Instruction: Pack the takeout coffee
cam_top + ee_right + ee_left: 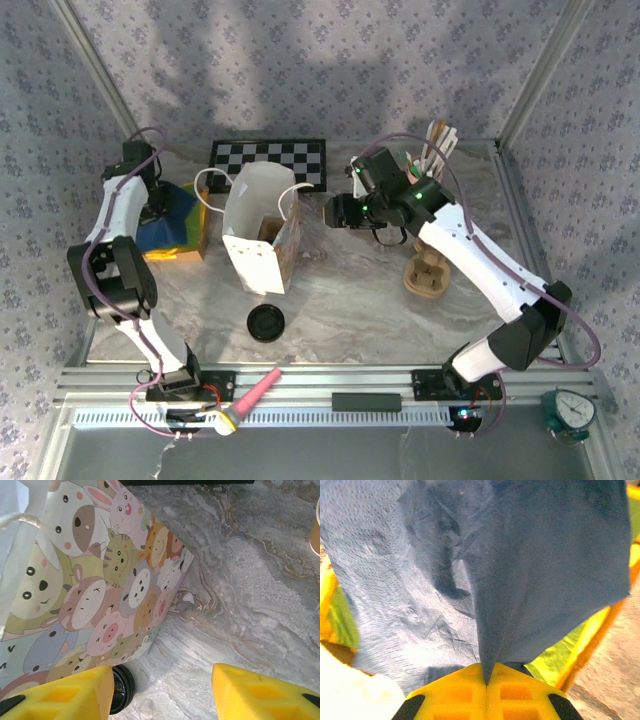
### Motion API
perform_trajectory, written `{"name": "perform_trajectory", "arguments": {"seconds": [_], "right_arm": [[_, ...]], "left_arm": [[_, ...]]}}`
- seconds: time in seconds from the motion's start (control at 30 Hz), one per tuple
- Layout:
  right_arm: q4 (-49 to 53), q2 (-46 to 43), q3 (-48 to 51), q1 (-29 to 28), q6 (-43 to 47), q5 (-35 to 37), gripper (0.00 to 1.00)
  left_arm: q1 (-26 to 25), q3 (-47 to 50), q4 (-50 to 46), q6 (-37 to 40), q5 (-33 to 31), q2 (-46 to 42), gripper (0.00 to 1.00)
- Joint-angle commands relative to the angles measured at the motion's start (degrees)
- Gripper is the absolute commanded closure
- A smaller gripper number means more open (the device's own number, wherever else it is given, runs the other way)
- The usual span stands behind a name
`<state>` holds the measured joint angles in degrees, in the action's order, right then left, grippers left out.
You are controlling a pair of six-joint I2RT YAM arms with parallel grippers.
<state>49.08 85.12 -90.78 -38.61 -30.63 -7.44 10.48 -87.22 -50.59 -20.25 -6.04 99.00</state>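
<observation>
The left gripper (486, 680) is pinched tight on a blue napkin (535, 570). The cup (268, 232) looks to be the tan patch inside the bag (255, 262) — to that hand's right, and just left of the spread, empty right gripper (162, 675), the nearer one. Its axis is hidden. No writing is readable — only cartoon animals on the bag.

Marble-look tbl (340, 300), floral blue-grey walls (330, 60) round it, alu corner posts (96, 70), shadow on back wall.
</observation>
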Motion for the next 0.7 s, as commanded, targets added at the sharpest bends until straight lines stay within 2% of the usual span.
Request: {"name": "perform_trajectory", "arguments": {"seconds": [0.0, 0.2, 0.43, 0.57, 0.67], "right_arm": [[-0.7, -2.4, 0.1, 0.2, 0.6, 0.6, 0.45], [-1.2, -4.4, 0.2, 0.3, 1.3, 0.8, 0.43], [-2.0, -7.3, 1.5, 0.1, 1.2, 0.5, 0.27], [-2.1, -9.3, 2.8, -0.2, 0.8, 0.7, 0.19], [-2.0, -10.8, 3.8, -0.8, 0.3, 1.6, 0.09]], "left_arm": [[-0.2, -2.8, -5.2, -2.3, 0.3, -5.9, 1.00], [-3.1, -6.3, -9.2, -6.0, 2.9, -15.3, 1.00], [-10.1, -15.2, -12.7, -9.5, 4.0, -23.3, 1.00], [-15.2, -22.4, -14.2, -10.6, 5.5, -24.8, 1.00], [-19.8, -28.4, -15.1, -11.4, 7.3, -24.6, 1.00]]}}
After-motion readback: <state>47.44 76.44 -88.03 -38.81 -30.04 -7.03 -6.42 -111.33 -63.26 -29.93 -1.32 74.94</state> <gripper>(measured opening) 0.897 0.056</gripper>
